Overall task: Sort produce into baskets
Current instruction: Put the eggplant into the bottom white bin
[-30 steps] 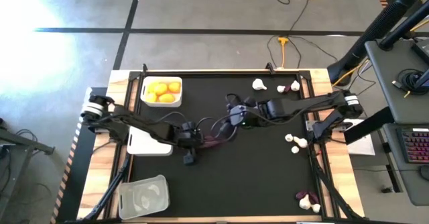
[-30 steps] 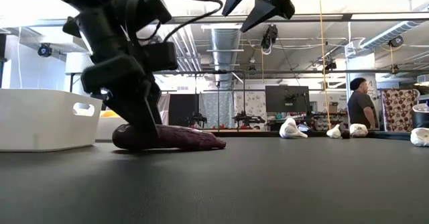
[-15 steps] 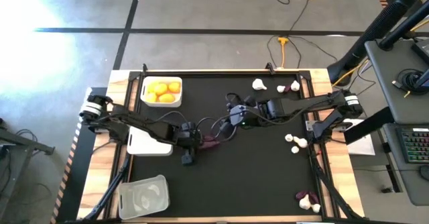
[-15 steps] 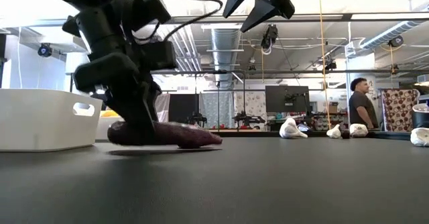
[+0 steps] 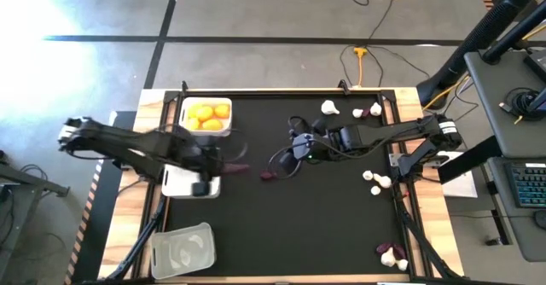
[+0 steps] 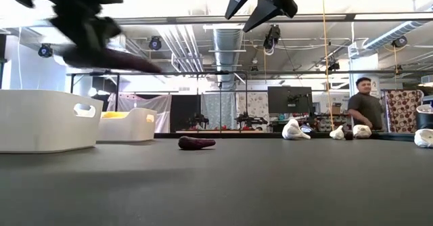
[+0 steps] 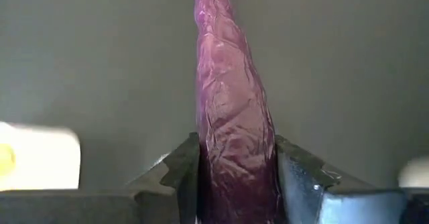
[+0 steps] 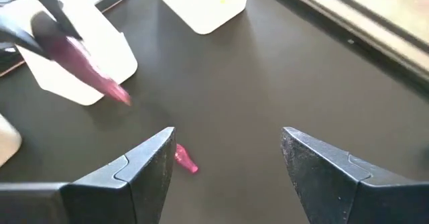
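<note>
Left gripper (image 7: pixel 234 177): clamping a purple sweet potato (image 7: pixel 231 110) between both fingers, carrying it in the air beside the near white basket (image 5: pixel 183 183). Right gripper (image 8: pixel 224 174): hovering mid-table, jaws spread wide, holding nothing. Small purple piece (image 5: pixel 266 176): lying on the mat beneath it. Orange fruits (image 5: pixel 209 117): sitting in the far white basket (image 5: pixel 184 114).

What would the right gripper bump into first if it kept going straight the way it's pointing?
Probably the small purple piece lying on the table just ahead of the open right gripper. Depth is hard to judge; it might slide past.
</note>
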You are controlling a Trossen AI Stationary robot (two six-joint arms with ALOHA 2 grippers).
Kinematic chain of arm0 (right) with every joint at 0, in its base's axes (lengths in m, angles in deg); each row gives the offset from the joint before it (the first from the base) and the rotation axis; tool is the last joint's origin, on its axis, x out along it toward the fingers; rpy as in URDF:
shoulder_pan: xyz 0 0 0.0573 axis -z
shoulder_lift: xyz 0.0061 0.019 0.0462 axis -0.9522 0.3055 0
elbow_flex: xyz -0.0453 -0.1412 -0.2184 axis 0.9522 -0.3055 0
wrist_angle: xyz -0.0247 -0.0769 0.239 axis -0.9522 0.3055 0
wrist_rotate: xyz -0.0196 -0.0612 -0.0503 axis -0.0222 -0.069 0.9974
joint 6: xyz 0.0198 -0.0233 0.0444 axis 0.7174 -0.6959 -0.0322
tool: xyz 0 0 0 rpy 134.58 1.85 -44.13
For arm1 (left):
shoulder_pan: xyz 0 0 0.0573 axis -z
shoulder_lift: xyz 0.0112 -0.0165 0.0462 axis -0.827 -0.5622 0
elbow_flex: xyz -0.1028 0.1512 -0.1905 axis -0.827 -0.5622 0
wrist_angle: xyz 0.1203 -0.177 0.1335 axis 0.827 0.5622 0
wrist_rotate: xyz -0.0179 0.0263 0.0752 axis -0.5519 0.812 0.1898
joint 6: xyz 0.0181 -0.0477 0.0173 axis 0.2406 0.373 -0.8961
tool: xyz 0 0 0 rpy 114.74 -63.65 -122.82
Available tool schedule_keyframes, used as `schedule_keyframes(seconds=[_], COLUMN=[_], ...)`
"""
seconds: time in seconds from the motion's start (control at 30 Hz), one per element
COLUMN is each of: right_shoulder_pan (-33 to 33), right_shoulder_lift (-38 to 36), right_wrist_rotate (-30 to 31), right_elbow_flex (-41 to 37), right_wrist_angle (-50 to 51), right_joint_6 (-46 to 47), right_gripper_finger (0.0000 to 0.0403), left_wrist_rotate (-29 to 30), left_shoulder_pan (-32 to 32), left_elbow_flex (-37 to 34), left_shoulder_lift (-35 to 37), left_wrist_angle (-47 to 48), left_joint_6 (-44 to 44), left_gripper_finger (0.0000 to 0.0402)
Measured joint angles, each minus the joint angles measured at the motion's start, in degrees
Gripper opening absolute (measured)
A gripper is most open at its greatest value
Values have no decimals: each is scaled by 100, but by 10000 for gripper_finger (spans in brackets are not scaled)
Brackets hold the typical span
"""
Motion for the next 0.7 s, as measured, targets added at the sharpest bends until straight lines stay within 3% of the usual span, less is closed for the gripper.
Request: schedule_keyframes(seconds=[0.13,0.23,0.43,0.53,0.7], right_shoulder_pan=[0,28,88,102,101], right_shoulder_lift=[2,4,4,7,7], right_wrist_rotate=[199,224,387,394,420], right_elbow_flex=[-3,-5,-5,-5,-5], right_wrist_angle=[0,0,-20,-20,-23], right_joint_6=[-30,-146,-209,-220,-240], right_gripper_finger=[263,260,253,255,258], left_wrist_rotate=[-228,-228,-307,-306,-25], left_shoulder_pan=[0,0,0,0,0], left_elbow_flex=[-5,-123,-597,-963,-993], left_shoulder_lift=[796,1254,1690,1664,1407], left_wrist_angle=[1557,2187,2180,2143,1803], left_joint_6=[373,690,1064,1321,1484], left_gripper_finger=[138,139,140,140,145])
